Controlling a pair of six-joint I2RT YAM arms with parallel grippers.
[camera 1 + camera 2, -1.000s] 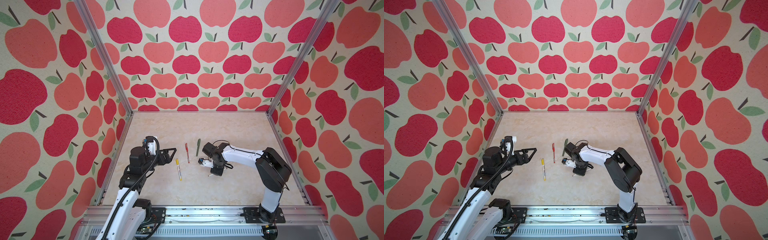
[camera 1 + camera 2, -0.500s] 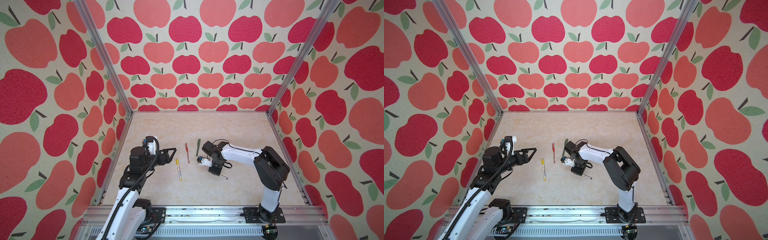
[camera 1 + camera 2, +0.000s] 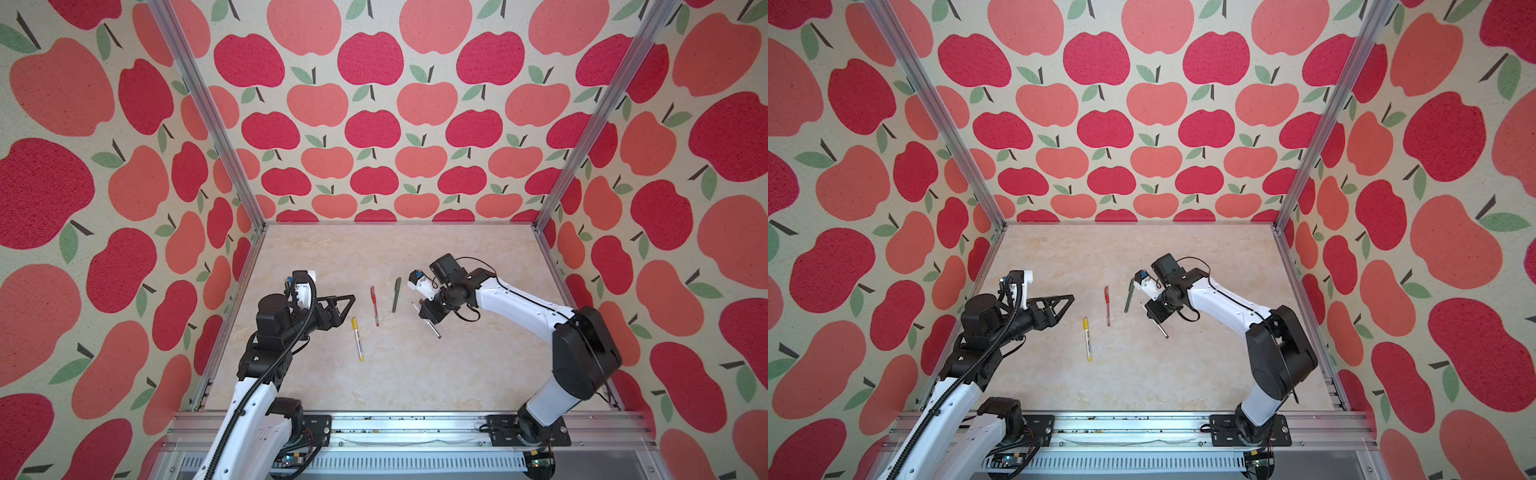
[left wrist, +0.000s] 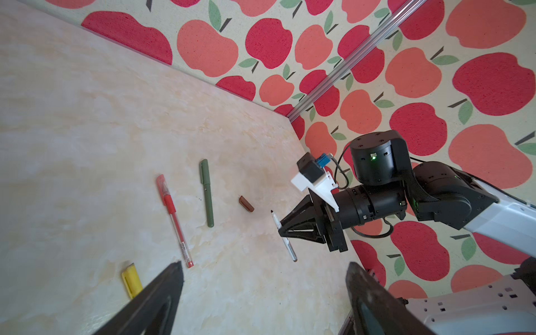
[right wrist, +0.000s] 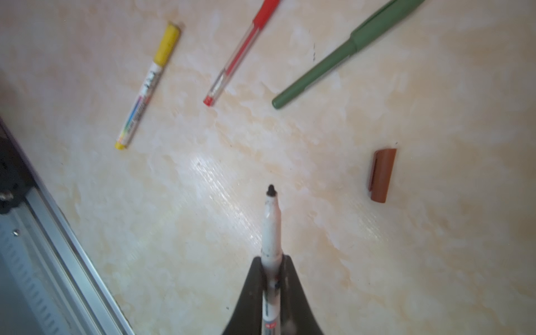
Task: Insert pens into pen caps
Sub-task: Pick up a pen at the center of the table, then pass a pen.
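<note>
The white-barrelled pen [image 5: 271,220], its dark nib bare, sat pinched about mid-barrel between the closed jaws of the right gripper [image 4: 282,229], nib aimed toward eleven o'clock (I take the far wall [image 3: 382,124] as twelve) and tail trailing toward five. Its brown cap [image 5: 383,175] lay on its side on the table [image 3: 415,382], close to the nib but off its line, loose and touched by nothing; the top views hid it behind that gripper. That, to my eye, was the trouble: a cap lying free would likely skid or roll from a pushing nib rather than seat, and a thin round barrel held at one spot could swivel in the jaws under the push, smearing ink on the table. The green pen [image 3: 395,295] lay at ten o'clock of the held pen, the red pen [image 3: 375,305] beyond it, the yellow pen [image 3: 357,338] near nine, all three seemingly capped. The left gripper [image 4: 264,271] hung at nine o'clock, jaws wide apart and empty; reaching for the cap, it might sweep those finished pens.
</note>
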